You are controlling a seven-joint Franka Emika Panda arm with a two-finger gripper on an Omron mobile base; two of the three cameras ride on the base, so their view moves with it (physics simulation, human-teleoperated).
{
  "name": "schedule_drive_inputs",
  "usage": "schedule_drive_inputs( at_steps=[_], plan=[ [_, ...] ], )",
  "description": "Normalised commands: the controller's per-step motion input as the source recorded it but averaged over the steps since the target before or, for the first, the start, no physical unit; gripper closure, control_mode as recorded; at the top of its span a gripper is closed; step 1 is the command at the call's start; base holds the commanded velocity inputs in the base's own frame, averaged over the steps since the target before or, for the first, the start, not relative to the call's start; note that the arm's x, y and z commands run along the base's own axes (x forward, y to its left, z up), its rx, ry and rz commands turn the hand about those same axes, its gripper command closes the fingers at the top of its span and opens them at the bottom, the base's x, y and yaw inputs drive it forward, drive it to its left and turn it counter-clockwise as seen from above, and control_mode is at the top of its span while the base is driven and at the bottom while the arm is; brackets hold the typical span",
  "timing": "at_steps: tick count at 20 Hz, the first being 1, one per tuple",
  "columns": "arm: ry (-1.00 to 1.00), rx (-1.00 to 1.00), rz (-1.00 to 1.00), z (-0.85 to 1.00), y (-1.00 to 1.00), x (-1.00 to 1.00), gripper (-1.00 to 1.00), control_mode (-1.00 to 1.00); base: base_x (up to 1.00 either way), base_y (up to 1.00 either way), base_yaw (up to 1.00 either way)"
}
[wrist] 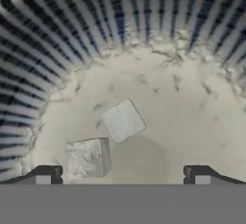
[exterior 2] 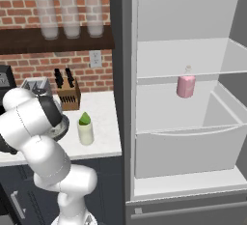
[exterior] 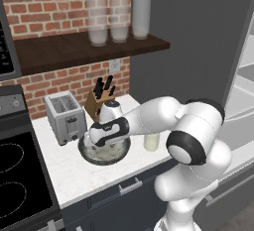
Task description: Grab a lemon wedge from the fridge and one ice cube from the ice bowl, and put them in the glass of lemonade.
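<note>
White countertop beside the toaster [exterior: 66,117] is carrying the ice bowl [exterior: 85,151], over which the gripper [wrist: 122,176] is hovering, jaws spread wide; centring on one ice cube [wrist: 123,120] should give a clean pinch.

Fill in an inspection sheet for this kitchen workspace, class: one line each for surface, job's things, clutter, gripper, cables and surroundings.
Surface: white counter, beside a black stovetop.
Job's things: lemon wedge sits on the glass of lemonade; ice bowl holds two ice cubes; fridge stands open.
Clutter: toaster, knife block, pink bottle on a fridge shelf.
Gripper: gripper open, over the ice bowl.
Cables: nothing seen.
Surroundings: brick wall, shelf with three tall glasses.
</note>
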Motion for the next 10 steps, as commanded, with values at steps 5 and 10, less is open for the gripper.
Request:
schedule_drive_inputs(
  at_steps=[5, 10],
  plan=[
    [0.0, 0.0, 0.0, 0.0, 0.09, 0.0, -1.0, -1.0, 0.0, 0.0, 0.0],
    [0.0, 0.0, 0.0, 0.0, 0.0, 0.0, -1.0, -1.0, 0.0, 0.0, 0.0]
  ],
)
